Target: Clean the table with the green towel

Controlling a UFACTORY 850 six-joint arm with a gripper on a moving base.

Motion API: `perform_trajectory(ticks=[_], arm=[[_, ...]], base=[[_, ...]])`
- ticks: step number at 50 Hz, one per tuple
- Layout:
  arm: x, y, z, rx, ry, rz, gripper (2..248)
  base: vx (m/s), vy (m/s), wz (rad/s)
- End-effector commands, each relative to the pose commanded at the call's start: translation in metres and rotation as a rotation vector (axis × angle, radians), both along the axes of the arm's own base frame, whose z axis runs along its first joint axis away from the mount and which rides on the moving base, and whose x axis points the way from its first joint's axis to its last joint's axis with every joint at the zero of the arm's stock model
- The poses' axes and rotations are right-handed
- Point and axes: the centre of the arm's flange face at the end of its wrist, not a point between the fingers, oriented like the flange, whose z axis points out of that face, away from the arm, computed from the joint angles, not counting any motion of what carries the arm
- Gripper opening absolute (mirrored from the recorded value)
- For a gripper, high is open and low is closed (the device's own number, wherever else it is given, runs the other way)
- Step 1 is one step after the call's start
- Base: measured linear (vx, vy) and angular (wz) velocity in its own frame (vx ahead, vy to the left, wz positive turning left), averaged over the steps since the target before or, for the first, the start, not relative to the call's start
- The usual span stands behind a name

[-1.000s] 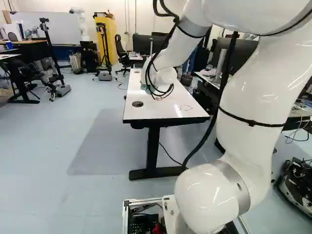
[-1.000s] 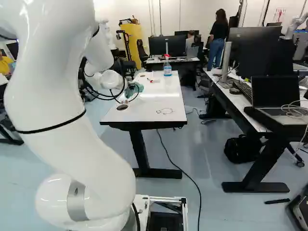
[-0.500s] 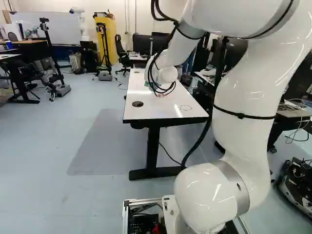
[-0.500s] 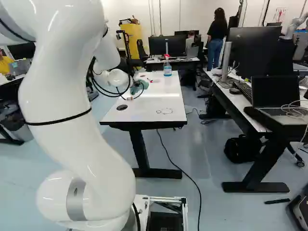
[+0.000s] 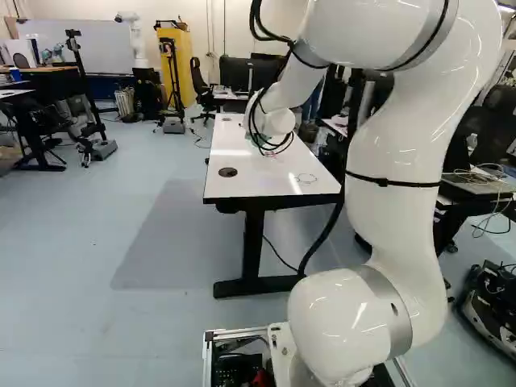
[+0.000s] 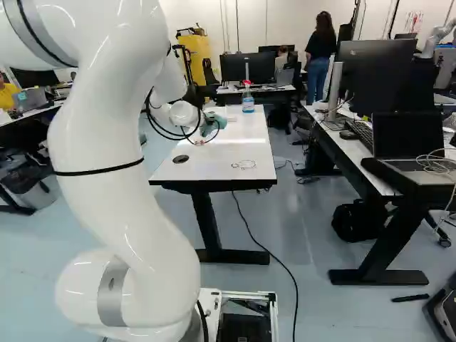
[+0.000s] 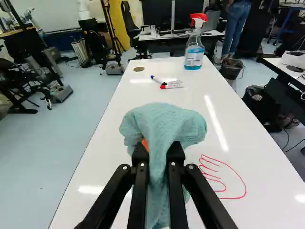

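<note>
The tool (image 6: 205, 125) is pinching the green towel (image 7: 164, 125) just beside the red drawing (image 7: 243, 183) on the table (image 6: 211, 169); markers (image 7: 171, 86) and a spray bottle (image 7: 194, 53) are resting beyond that drawing.

On table (image 7: 119, 100): spray bottle (image 7: 194, 56) near far end, markers (image 7: 170, 86) before it, drawing (image 7: 245, 188) nearer. Desk (image 7: 215, 34) behind.

Monitors (image 6: 234, 68) and another robot (image 5: 138, 44) suggest a lab
</note>
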Motion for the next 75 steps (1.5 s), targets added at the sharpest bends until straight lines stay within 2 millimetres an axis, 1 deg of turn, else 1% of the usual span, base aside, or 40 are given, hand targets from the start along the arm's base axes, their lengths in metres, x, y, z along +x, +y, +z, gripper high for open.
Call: perform_trajectory(ticks=[13, 21, 45, 67, 75], arm=[[0.001, -0.020, 0.000, 0.000, 0.000, -0.034, 45], [0.003, -0.024, -0.004, 0.000, 0.005, -0.041, 45], [0.016, -0.034, -0.031, -0.002, 0.038, -0.058, 45], [0.025, -0.058, -0.058, -0.003, 0.076, -0.097, 45], [0.026, -0.059, -0.067, -0.003, 0.091, -0.100, 45]], base=[[0.000, 0.000, 0.000], [0.000, 0.000, 0.000], [0.000, 0.000, 0.000], [0.000, 0.000, 0.000], [0.000, 0.000, 0.000]])
